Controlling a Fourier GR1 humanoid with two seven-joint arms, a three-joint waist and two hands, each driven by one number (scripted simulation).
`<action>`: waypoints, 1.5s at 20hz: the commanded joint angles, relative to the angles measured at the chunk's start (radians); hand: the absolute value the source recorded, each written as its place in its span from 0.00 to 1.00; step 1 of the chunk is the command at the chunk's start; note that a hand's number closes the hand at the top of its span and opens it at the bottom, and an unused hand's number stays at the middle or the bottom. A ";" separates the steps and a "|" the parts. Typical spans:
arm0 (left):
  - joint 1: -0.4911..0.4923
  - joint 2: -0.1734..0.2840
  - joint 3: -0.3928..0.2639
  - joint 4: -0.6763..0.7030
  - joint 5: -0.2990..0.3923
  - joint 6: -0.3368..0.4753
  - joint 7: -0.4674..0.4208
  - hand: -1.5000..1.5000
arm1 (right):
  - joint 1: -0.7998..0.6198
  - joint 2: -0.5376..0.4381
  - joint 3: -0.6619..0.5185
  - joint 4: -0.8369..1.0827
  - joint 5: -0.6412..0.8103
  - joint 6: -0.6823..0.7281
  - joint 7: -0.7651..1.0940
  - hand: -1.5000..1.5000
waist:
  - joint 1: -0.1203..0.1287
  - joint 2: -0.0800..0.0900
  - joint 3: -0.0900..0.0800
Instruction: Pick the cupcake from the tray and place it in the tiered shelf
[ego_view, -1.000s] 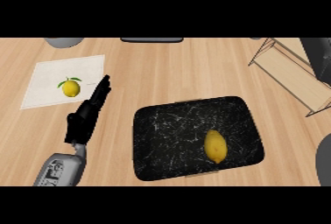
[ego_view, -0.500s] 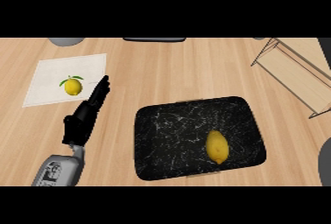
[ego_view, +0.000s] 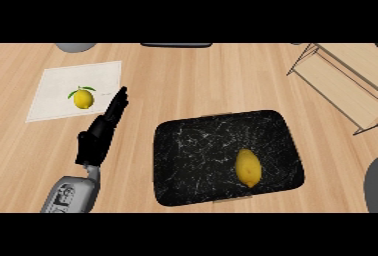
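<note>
Our left hand (ego_view: 102, 131) lies over the desk (ego_view: 199, 80) at the view's left, fingers straight and pressed together, pointing up and away toward the white mat (ego_view: 74, 90); it holds nothing and touches neither mat nor tray, so we read it as resting rather than working. Its grey forearm (ego_view: 71, 192) enters from the lower edge. The right hand is not visible; only a grey curved form (ego_view: 371, 185) shows at the right edge, possibly that arm, and we cannot tell more. To the left of the left fingers, on the mat, sits a small round yellow fruit with a green leaf (ego_view: 83, 98), apart from the hand. To the right of the hand lies the black marbled tray (ego_view: 192, 150), and in its right half rests an elongated yellow object (ego_view: 248, 168), lying flat. The task names a cupcake; what we see looks more like a lemon, and though it is the tray's only content, we do not take it as the target. The tiered shelf (ego_view: 336, 75), light wood on a thin frame, stands at the upper right, well apart from the tray. We judge the pick already done; the right hand has drawn back from the shelf.
</note>
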 joint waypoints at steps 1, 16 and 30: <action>0.004 0.004 0.006 0.001 0.008 -0.011 -0.014 0.50 | 0.056 -0.013 -0.045 -0.070 -0.023 -0.203 0.125 1.00 | 0.000 0.001 0.000; 0.003 -0.008 -0.011 -0.023 -0.019 -0.001 0.029 0.50 | 0.159 -0.076 -0.143 -0.079 0.110 -0.063 0.278 0.00 | -0.002 -0.004 -0.003; 0.001 0.009 0.032 -0.034 0.012 -0.020 0.056 0.50 | 0.225 0.017 -0.283 -0.301 0.063 -0.202 0.188 0.00 | -0.017 -0.012 -0.001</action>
